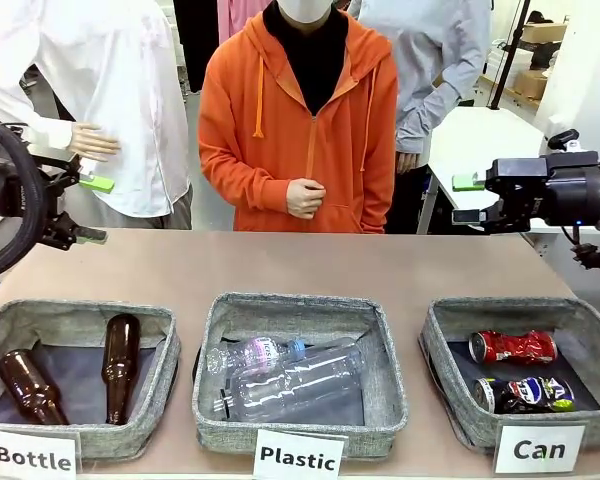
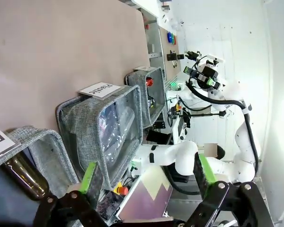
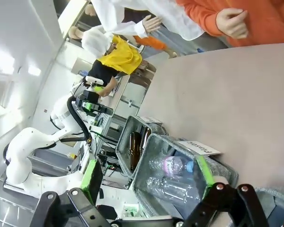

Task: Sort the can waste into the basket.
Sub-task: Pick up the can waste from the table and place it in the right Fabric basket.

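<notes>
My left gripper [image 1: 88, 208]: jaws spread, empty, raised at the table's left edge. Basket [image 1: 450, 400], rightmost, marked "Can": holds the red crushed can [image 1: 513, 347] and the black Pepsi can [image 1: 525, 394]. My right gripper [image 1: 468, 198]: jaws spread, empty, raised. Risk, as I judge it: a needless reach could snag the basket's soft wall and tip a can out.

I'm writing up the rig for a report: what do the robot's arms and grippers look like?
Both arms are white, with rounded jointed links and black cables looped along them. The left gripper and the right gripper are black two-finger units with bright green pads on the fingers. A small blue light glows on the right gripper's body.
</notes>
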`<state>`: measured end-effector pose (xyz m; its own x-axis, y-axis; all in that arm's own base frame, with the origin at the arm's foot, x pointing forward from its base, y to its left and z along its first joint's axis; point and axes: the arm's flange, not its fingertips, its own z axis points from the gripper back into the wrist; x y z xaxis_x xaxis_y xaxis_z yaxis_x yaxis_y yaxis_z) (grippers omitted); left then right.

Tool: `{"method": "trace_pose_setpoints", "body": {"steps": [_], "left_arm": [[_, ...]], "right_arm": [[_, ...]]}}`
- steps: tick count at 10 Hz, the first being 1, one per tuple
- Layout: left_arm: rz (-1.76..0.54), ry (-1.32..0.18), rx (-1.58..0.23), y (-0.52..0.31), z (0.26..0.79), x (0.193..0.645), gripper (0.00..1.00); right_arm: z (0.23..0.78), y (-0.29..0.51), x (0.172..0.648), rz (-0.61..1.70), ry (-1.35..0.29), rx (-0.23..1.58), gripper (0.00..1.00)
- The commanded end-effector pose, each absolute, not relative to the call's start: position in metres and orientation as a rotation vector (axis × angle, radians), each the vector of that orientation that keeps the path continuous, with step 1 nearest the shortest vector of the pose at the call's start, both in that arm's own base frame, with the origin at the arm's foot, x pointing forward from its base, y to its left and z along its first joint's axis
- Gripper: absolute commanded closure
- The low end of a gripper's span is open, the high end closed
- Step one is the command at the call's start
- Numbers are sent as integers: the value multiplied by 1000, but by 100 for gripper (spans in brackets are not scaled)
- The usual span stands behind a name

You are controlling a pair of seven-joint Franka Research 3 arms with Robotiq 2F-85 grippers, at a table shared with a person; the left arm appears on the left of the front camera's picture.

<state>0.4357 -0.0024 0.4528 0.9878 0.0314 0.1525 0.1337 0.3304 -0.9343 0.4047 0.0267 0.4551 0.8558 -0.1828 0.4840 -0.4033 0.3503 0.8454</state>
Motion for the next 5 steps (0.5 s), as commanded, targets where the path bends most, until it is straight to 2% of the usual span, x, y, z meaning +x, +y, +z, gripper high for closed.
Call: {"method": "trace_pose_setpoints", "body": {"steps": [1,5], "left_arm": [[-58,-145,-1224,-2,457,435,0],[-58,-145,-1224,-2,457,435,0]], "right_arm": [[455,25,403,165,-553,1215,0],[455,25,403,165,-553,1215,0]]}}
